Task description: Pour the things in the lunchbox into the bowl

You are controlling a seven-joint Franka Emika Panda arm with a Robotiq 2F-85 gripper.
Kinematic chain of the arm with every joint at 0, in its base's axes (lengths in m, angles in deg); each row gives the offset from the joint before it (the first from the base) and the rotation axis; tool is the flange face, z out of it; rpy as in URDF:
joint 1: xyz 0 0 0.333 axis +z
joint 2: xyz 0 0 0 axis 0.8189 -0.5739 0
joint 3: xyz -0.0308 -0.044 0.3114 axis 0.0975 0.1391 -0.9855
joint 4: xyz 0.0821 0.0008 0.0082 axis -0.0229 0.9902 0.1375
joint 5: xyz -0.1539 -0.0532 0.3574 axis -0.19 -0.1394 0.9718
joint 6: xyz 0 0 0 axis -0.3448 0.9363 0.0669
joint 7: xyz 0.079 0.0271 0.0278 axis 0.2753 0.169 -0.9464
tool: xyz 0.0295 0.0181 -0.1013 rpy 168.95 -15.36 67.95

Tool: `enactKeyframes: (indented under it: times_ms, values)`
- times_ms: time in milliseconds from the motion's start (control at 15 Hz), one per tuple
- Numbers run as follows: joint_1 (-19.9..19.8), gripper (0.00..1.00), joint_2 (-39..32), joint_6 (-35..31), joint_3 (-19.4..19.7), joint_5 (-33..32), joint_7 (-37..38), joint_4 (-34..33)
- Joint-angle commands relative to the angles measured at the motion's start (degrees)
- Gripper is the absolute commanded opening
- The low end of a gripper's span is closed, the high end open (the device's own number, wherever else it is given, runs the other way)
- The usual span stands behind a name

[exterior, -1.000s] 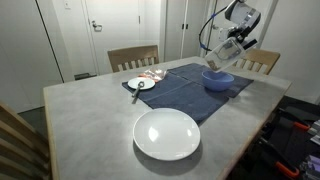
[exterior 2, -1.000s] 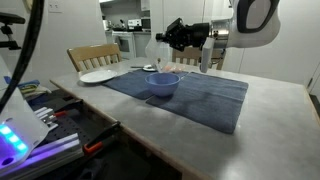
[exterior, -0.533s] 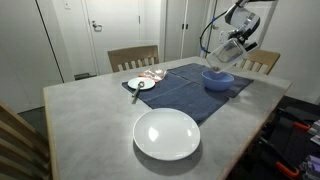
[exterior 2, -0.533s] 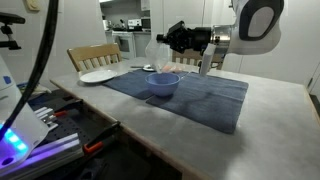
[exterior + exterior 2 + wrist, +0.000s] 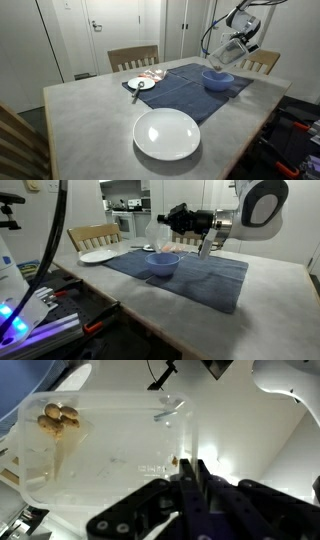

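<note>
Status: gripper (image 5: 195,475) clamped tight on rim of lunchbox (image 5: 110,455). Box is held tilted in air, just above bowl (image 5: 163,264), which sits on desk (image 5: 90,120). Wrist view: things (image 5: 57,420) bunched in one corner of box, not yet out. Bowl contents: can't tell. Est. pick + carry done. Left: tip further so pcs drop into bowl.

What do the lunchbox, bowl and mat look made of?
The lunchbox looks like clear glossy plastic: its contents show through. The bowl is smooth blue, plastic or ceramic, hard to tell. The mat seems dark matte cloth, lying flat.
</note>
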Motion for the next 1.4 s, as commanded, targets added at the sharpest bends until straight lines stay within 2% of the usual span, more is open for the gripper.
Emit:
enactKeyframes:
  times_ms: [0, 600, 1333]
  values:
    - [-1.45, 0.02, -2.78, 2.68, -1.16, 1.2, -1.75, -3.05]
    - [-2.17, 0.02, -5.83, 4.63, -1.48, 2.07, -4.14, -4.67]
    - [-3.29, 0.02, -8.91, 6.35, -1.88, 7.23, -5.1, -8.02]
